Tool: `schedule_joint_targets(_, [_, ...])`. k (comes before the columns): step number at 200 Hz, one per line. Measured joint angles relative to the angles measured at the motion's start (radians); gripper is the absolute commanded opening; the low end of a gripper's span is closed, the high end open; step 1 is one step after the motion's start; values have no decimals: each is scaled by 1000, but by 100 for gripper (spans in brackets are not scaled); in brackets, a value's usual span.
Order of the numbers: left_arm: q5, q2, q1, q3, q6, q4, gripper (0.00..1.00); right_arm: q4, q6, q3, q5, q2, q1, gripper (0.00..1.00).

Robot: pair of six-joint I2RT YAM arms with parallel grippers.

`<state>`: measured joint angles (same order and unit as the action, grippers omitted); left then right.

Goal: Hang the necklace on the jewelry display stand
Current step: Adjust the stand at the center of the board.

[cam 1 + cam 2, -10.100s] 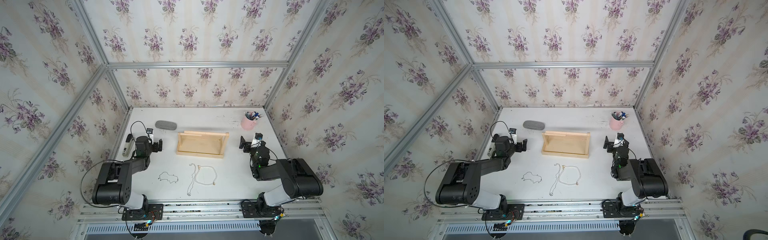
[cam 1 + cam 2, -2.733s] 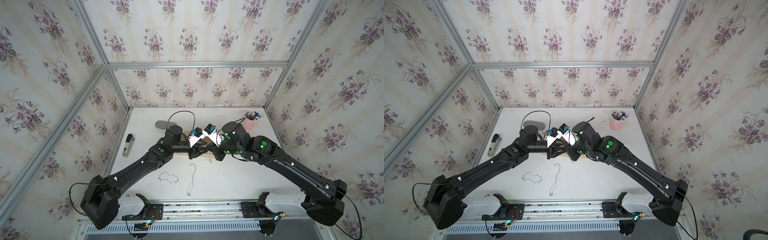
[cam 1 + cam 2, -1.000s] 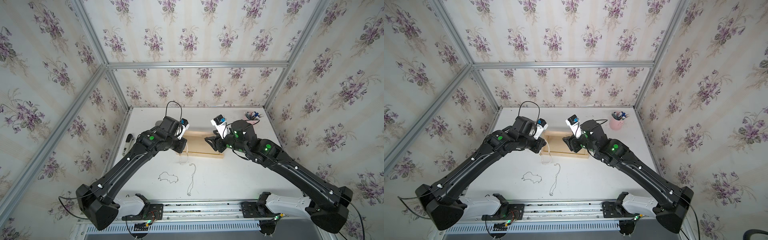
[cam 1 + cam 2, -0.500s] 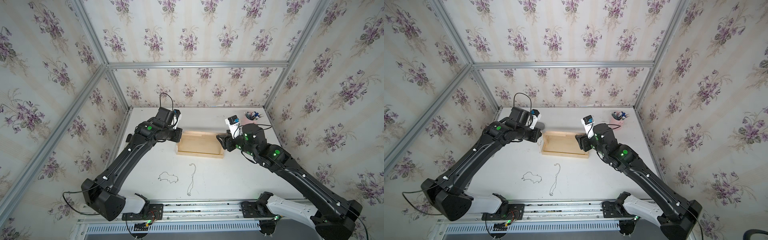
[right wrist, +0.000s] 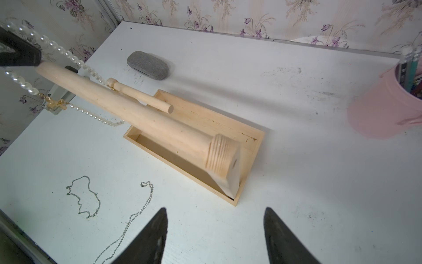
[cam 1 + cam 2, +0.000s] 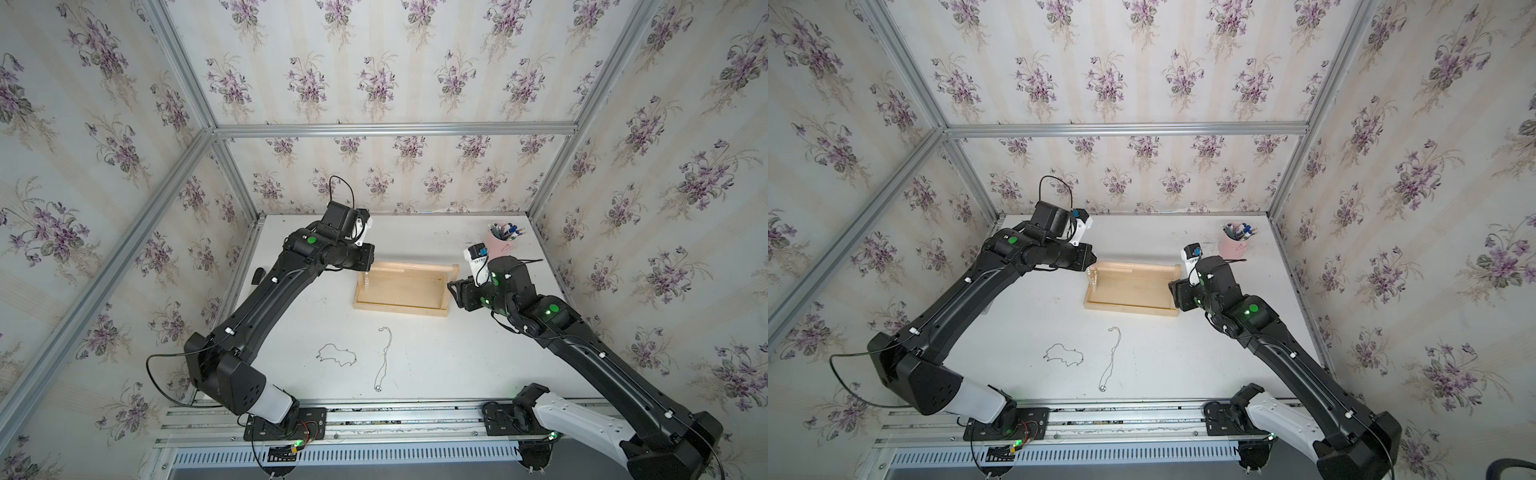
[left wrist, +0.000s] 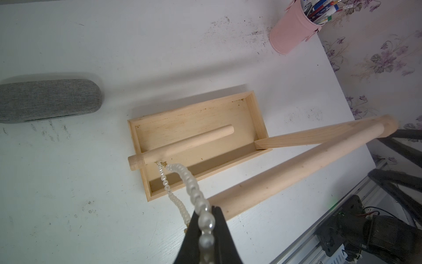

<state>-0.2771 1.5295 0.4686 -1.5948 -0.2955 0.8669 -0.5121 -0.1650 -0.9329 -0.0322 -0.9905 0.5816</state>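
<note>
Two claws flank the jewelry display stand: left claw clamped on the pearl necklace at the top rail's left end, right claw, jaws apart, beside its right edge. Bare bench spreads in front, past two thin chains. Earlier the necklace lay there.

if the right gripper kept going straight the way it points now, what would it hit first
Most likely the jewelry display stand: the open right gripper faces its near end, where the upright carries the rail's knob. Height is hard to judge, so it could strike the tray wall below instead.
</note>
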Motion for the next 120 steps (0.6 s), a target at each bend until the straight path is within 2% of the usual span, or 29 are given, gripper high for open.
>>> schedule_joint_targets(56, [-40,3,2,-8,-12,-17,2,155,-50,83,45,-35,0,49])
schedule_joint_targets(69, [-46,4,2,-8,-18,-23,2,203,-71,103,44,-47,0,43])
schedule_joint_targets(95, [-53,13,2,-8,-18,-34,3,302,-98,144,37,-67,0,21])
schedule_joint_targets(120, [-56,27,-2,-20,-18,-34,3,385,-124,163,16,-87,0,13])
